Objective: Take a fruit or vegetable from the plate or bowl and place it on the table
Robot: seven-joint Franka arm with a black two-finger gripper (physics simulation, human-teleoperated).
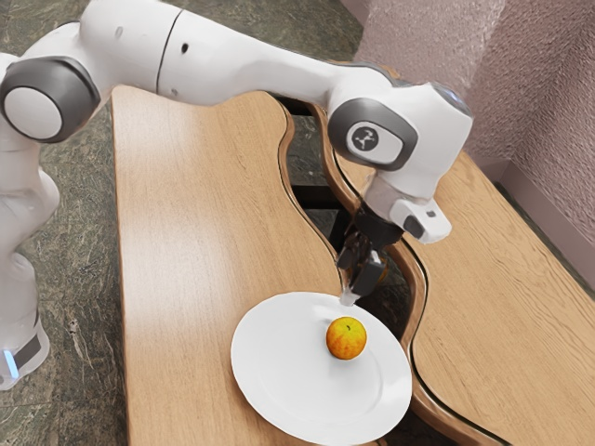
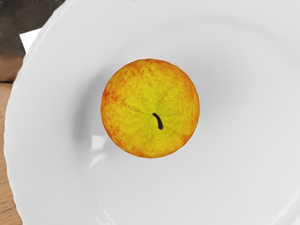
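Your task's fruit, an apple (image 1: 347, 338) with a yellow skin blushed orange and red, sits on the white plate (image 1: 279, 372), and your pincer (image 1: 355, 284) hangs just above it. In the exterior view you can see the pincer's lower end pointing down near the apple's top, over the plate's edge region. The apple lies off the plate's centre, toward the rim on the pincer's side. Look through the wrist view and you have the apple almost straight beneath the hand, its short dark stem facing up at you, with bare white china all around it.

You cannot tell from these pictures whether the pincer is released or clenched, but it is not grasping the apple, which rests on the plate. The pincer seems to stop a little short of the fruit, though the steep angle makes that gap hard to judge.

Your plate stands on the wooden desk (image 1: 186, 279), beside its wavy edge. Across the dark gap you have a second wooden top (image 1: 502, 307), and a pinkish, rough wall (image 1: 437, 56) rises beyond it.
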